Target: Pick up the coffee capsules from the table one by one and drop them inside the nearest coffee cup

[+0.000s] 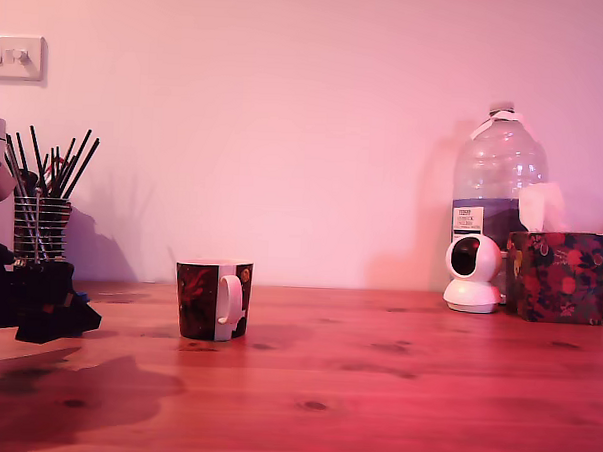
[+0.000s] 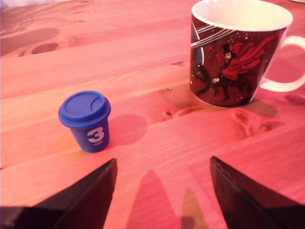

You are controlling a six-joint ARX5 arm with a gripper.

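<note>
Capsule (image 2: 86, 120), blue and upright on the table (image 2: 157, 143), stands apart from the cup (image 2: 233, 57) and off-centre before the gripper (image 2: 162, 191), whose jaws are spread and empty, so I would centre them round it, descend, then pinch below the lid.

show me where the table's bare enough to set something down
Widest free patch: the table between the coffee cup and the white camera, and the whole front strip. Crowded: the exterior view's left by the stick holder and arm, and its right corner by the bottle and tissue box.
</note>
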